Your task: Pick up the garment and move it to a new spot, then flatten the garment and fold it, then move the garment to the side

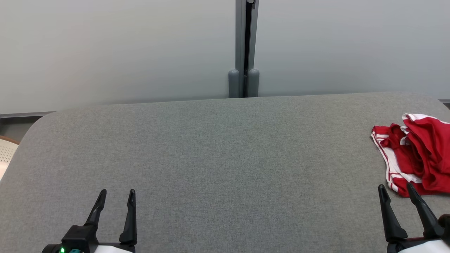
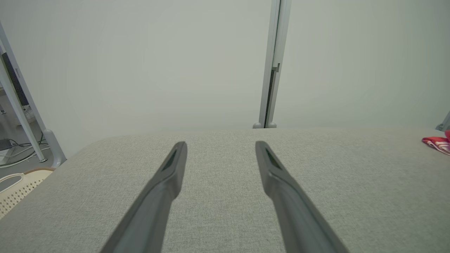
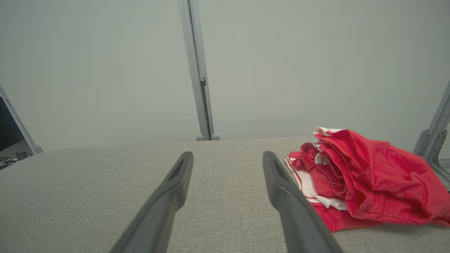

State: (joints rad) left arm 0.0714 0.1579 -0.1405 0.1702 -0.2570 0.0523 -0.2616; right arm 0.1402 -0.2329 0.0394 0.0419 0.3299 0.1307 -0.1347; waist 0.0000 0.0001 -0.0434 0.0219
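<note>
The worktop [image 1: 218,158], seen from above and in front: a broad, flat surface covered in grey woven fabric, with rounded far corners. The covering lies smooth and unwrinkled across the middle and left. One garment [image 1: 418,154] rests directly on it at the right side, towards the far right corner: red cloth with white striped trim, crumpled into a loose heap, its right part cut off by the border of the head view.
</note>
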